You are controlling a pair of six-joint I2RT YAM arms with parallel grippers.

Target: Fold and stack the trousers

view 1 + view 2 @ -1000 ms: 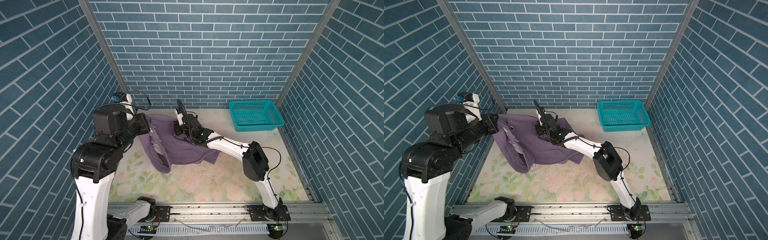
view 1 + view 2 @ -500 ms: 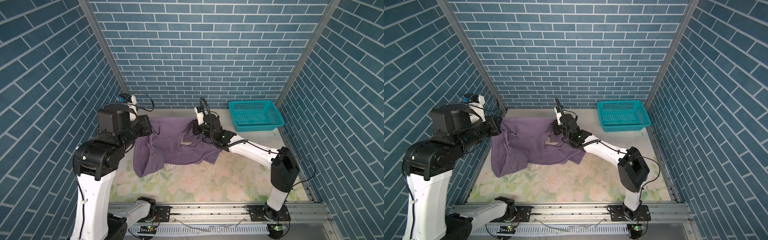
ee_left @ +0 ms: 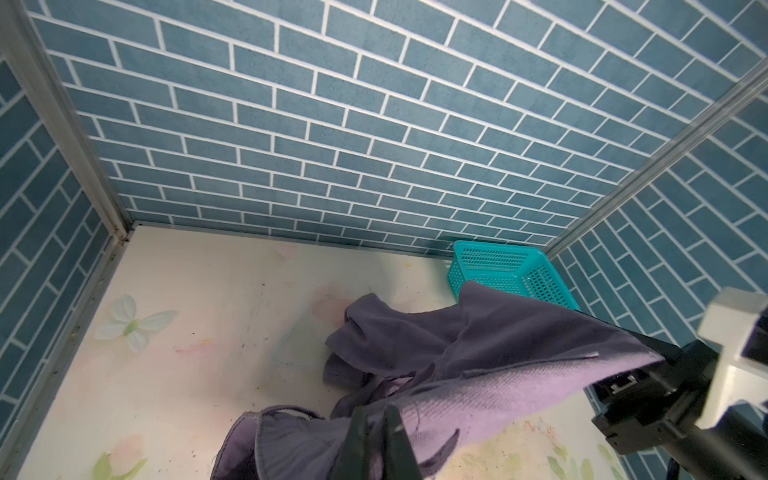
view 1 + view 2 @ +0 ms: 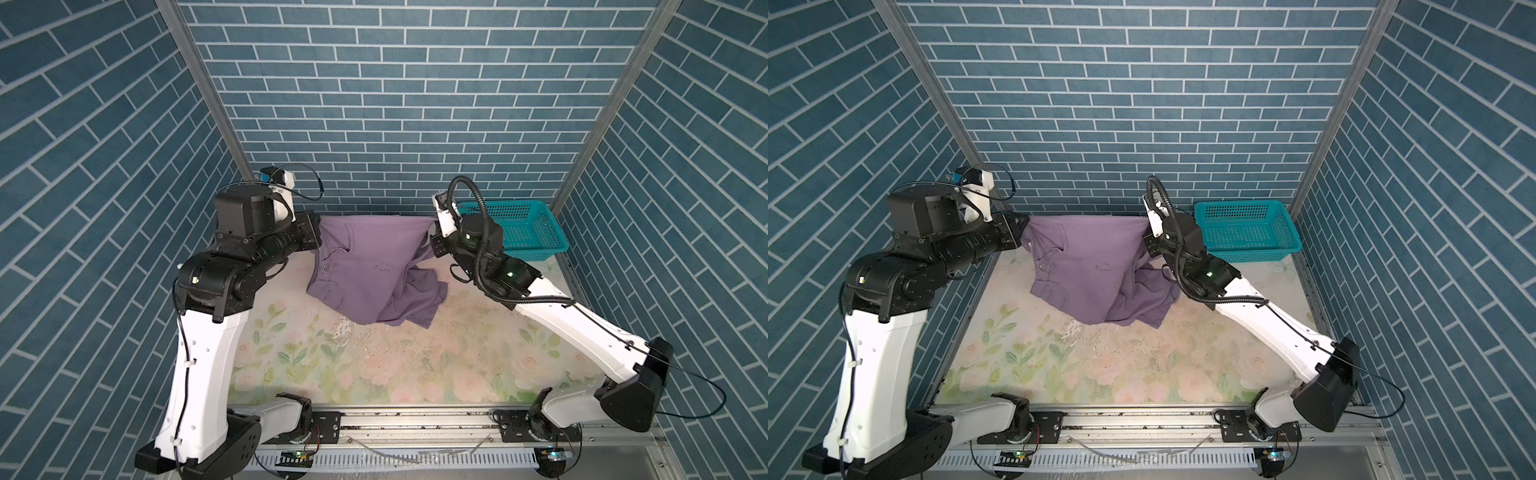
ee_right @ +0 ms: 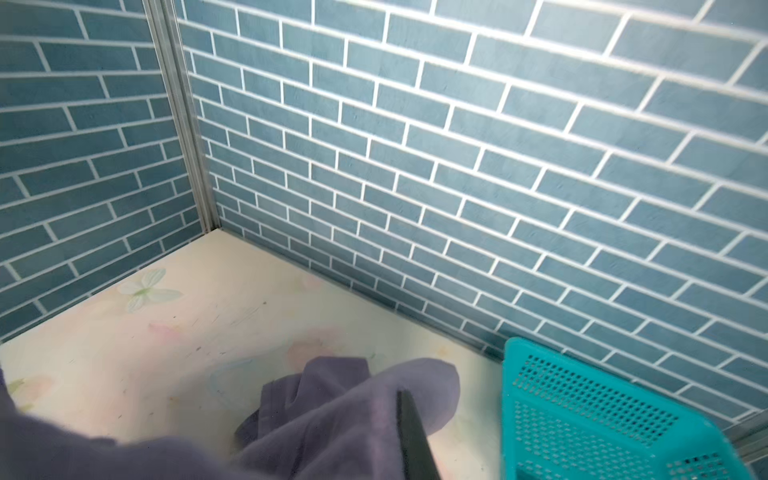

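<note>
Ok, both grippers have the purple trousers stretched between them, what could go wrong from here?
The trousers hang from small pinches in the left gripper and right gripper; fabric could slip out.
The legs lie bunched on the table, so a fold may trap creases.
The teal basket sits close to the right gripper; a swing could knock it.

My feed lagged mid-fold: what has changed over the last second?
The right gripper swept right from mid-table toward the basket, jaws shut on the trousers, pulling their side edge out taut between both arms. The legs now trail crumpled on the table. The left gripper kept its grip at the left, and the basket stayed put.
</note>
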